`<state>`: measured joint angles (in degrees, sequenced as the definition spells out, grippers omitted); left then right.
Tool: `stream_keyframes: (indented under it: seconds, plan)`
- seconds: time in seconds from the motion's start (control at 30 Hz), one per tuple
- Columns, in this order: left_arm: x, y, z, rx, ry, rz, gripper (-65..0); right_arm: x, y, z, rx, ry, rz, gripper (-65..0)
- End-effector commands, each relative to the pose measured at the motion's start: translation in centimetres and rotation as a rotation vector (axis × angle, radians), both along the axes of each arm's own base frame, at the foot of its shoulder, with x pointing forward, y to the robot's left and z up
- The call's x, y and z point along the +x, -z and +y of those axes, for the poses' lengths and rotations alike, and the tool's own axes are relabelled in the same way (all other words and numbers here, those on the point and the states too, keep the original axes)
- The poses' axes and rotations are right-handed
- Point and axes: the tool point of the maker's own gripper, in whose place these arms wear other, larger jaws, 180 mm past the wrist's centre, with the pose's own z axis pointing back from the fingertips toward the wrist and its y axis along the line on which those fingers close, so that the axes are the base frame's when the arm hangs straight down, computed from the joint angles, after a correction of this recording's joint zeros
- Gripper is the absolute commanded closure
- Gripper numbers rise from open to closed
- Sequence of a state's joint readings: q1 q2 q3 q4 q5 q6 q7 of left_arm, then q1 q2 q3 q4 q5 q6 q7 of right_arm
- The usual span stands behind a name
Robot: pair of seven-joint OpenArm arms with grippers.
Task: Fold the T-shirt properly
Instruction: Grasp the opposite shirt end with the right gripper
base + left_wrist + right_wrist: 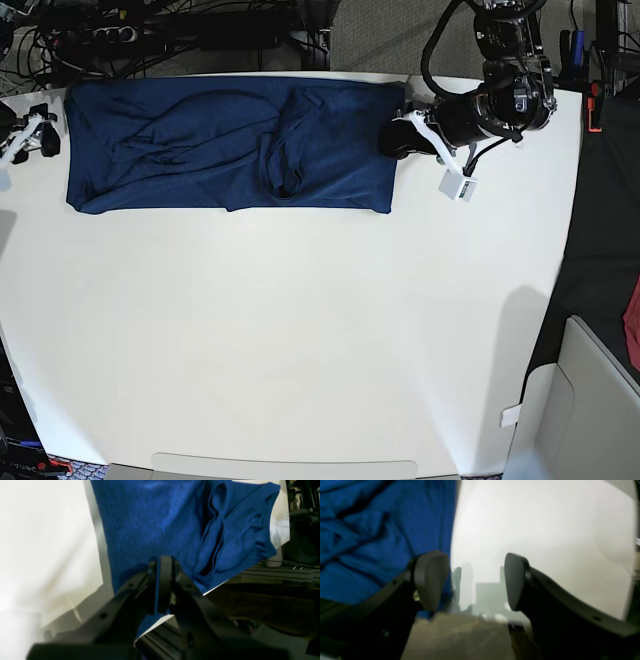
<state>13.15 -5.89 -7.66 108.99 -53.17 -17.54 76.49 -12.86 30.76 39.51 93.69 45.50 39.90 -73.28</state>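
At the left of the base view, the right gripper (28, 135) is seen just beside the short end of the T-shirt (200, 150), with its jaws standing well apart and nothing held between them. In the right wrist view one pad (431, 580) is set against the cloth edge while the other pad (515, 582) hangs over bare table (300, 330) — the fabric is beside the opening, not yet inside it.

The T-shirt is laid as a long band along the far edge of the table, its long axis running straight from one gripper to the other. A bunched ridge of folds is seen a little nearer the left gripper than the middle.

At the right of the base view, the left gripper (395, 140) is pressed to the opposite short end. In the left wrist view its jaws (161, 585) are drawn together on the shirt's edge, with blue cloth showing between the pads.

So each arm is placed at its own end, and the cloth lies inward from both. The coming move is judged to turn on the right gripper being brought onto its end before the band is lifted or folded along that axis.
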Motion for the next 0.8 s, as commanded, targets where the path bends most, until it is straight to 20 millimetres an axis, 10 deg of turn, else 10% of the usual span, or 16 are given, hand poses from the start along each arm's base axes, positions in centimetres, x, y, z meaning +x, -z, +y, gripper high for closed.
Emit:
stream_keyframes:
  seconds: [0.0, 0.77]
  plan:
    - [0.4, -0.9, -0.1, -0.019, 0.001, -0.028, 0.0, 1.1, -0.8, -0.2, -0.004, -0.016, -0.026, -37.4]
    - [0.4, -0.9, -0.3, -0.021, 0.007, -0.029, 0.0, 1.2, 5.7, 6.4, 0.249, 0.008, 0.086, -37.3]
